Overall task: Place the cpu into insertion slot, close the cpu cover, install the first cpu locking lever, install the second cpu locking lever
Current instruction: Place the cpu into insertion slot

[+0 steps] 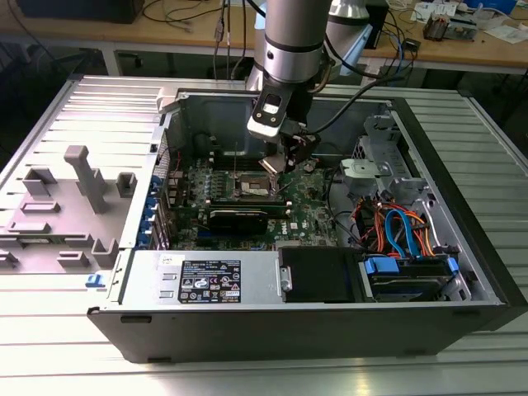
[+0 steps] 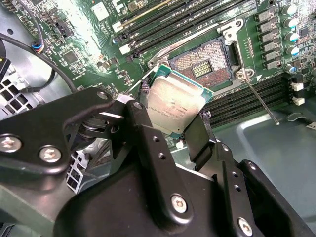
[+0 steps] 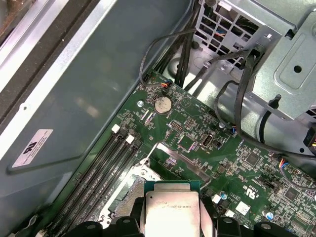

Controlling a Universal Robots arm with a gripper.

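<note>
My gripper (image 2: 166, 119) is shut on the cpu (image 2: 175, 102), a flat silver-grey square with a green edge, held by two opposite sides between the black fingers (image 2: 142, 129). The chip hangs tilted just above and beside the insertion slot (image 2: 202, 61), whose dark pin field lies uncovered inside its silver rim. A thin silver locking lever (image 2: 260, 100) sticks out loose from the slot's corner. The first wrist view has the cpu (image 3: 173, 210) over the green board. In the exterior view the gripper (image 1: 283, 161) hovers over the slot (image 1: 252, 190) inside the case. I cannot pick out the cpu cover for certain.
Long black memory slots (image 2: 163, 24) run beside the socket. Black cables (image 3: 237, 98) and a grey drive cage (image 3: 276, 54) stand at the board's edge. The open computer case (image 1: 148, 148) surrounds the board; a silver-grey power supply (image 1: 318, 276) and orange and blue cables (image 1: 396, 227) lie at the front.
</note>
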